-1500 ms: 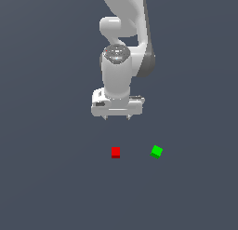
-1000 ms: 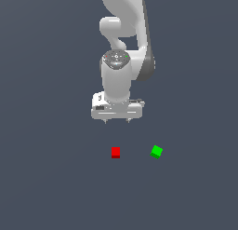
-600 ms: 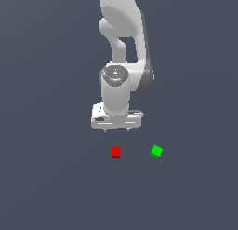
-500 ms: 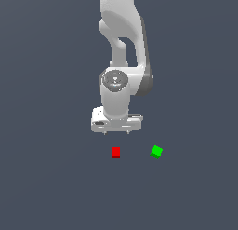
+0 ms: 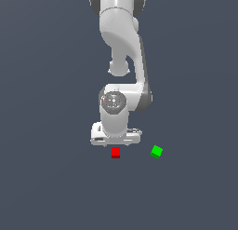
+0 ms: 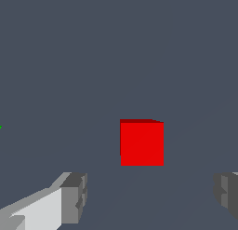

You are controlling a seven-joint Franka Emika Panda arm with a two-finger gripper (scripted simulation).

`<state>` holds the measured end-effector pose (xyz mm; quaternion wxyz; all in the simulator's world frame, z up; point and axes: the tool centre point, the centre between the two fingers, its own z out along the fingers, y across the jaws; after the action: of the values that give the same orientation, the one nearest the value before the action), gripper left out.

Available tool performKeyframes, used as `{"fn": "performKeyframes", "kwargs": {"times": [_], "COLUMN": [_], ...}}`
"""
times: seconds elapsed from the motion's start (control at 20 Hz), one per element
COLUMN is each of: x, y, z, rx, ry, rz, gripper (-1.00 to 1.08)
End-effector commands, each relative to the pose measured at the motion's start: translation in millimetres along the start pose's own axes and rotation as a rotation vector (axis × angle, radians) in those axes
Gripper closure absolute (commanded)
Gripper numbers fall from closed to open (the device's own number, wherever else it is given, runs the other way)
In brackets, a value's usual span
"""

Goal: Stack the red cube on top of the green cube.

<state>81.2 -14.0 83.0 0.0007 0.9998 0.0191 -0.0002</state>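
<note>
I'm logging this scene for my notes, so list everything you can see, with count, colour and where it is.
red cube: one, bright red, on the dark grey floor directly below the gripper, between the spread fingers in the wrist view, untouched.
green cube: one, bright green, on the floor to the exterior view's right of the red cube, apart from it.
floor: one, plain dark grey, under everything.
arm: one, white, reaching down from the top.
gripper: one, white, fingers grey-tipped, open.
</note>
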Motion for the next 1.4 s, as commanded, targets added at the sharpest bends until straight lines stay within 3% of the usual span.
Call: {"fn": "performKeyframes", "kwargs": {"times": [0.0, 0.65, 1.35], "x": [7, 15, 15], "y": [1, 2, 2], "z": [6, 17, 63], "rx": [0.0, 0.001, 0.001], "ry": [0.001, 0.0, 0.0], "rz": [0.001, 0.002, 0.002], "gripper": [-0.92, -0.92, -0.92]}}
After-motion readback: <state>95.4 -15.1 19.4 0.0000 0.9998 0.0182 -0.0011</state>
